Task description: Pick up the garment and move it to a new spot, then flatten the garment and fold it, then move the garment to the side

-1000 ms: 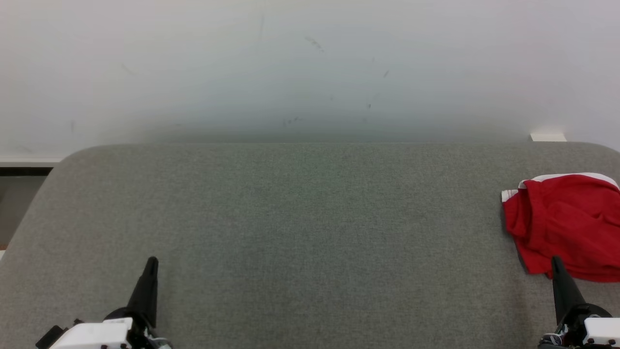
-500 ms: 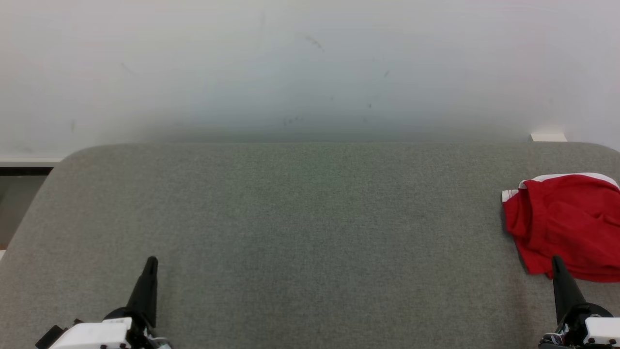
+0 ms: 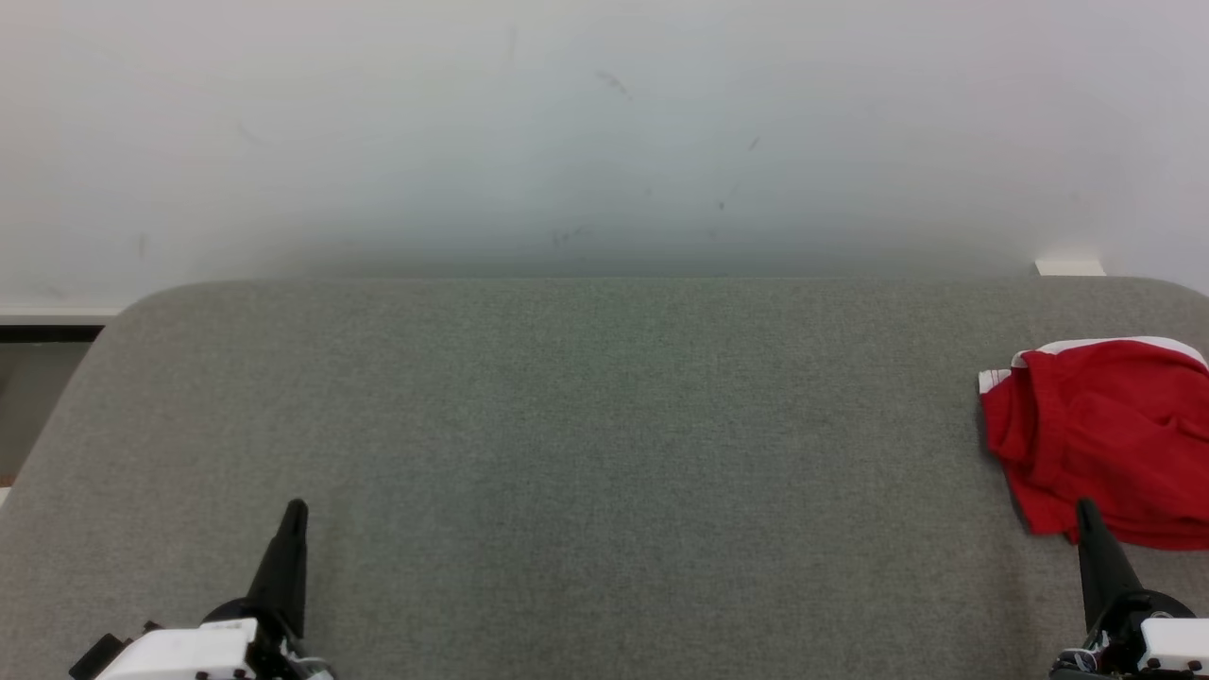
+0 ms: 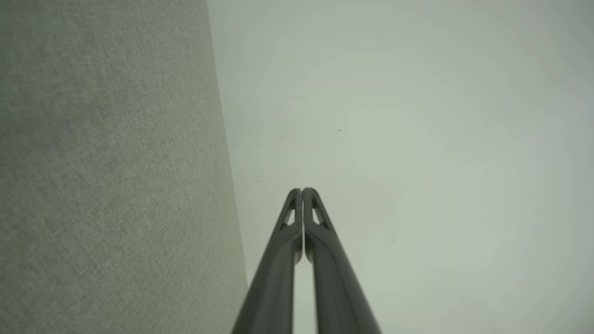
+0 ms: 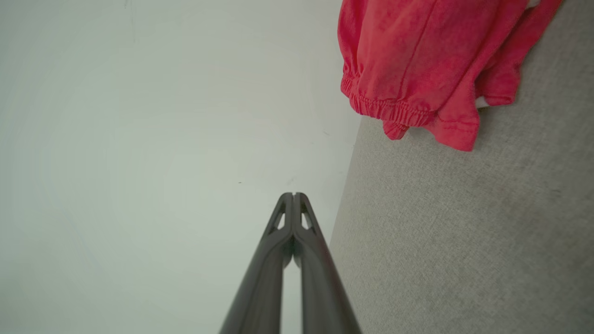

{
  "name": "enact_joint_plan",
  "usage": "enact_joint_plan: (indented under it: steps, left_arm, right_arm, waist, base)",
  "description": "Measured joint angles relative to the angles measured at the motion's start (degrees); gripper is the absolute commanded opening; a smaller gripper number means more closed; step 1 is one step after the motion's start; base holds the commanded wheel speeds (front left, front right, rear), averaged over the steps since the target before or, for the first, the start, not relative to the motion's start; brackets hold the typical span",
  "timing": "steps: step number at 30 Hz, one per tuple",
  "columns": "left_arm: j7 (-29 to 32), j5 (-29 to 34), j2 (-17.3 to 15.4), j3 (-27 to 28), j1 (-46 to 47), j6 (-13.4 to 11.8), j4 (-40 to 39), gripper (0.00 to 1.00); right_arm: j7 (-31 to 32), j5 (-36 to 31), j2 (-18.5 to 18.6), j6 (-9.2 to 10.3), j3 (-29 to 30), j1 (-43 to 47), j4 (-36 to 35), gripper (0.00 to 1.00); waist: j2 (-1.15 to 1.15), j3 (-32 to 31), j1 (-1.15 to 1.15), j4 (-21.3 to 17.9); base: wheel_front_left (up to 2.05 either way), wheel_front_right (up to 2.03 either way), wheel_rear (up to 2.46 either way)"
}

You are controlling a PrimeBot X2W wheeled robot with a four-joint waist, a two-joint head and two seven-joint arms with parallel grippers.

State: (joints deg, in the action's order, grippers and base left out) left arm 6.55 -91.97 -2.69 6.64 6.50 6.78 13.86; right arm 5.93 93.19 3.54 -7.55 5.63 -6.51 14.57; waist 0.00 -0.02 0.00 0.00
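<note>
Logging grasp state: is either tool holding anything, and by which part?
Nothing is held. The left tool and right tool are shut, empty; the red garment lies apart from both.

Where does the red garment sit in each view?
Head: garment at right edge, on the table, beyond the right gripper.
Right wrist: garment top right, on the table.
Left wrist: table at left, wall at right.
Shared landmark: the grey table.

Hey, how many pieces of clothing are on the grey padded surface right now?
1. A crumpled red garment with white trim lies at the far right of the grey surface, running past the head view's edge, so anything beyond that edge could be hidden.
</note>
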Motion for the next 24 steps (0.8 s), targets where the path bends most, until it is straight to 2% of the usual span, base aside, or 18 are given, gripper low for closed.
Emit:
enact_joint_plan:
  steps: [24]
  left_arm:
    - [0.00,0.00,0.00,0.00,0.00,0.00,0.00,0.00]
  right_arm:
    - [0.04,-0.01,-0.02,0.00,0.08,-0.01,0.00,0.00]
  waist:
    - [0.00,0.00,0.00,0.00]
  base:
    - [0.00,0.00,0.00]
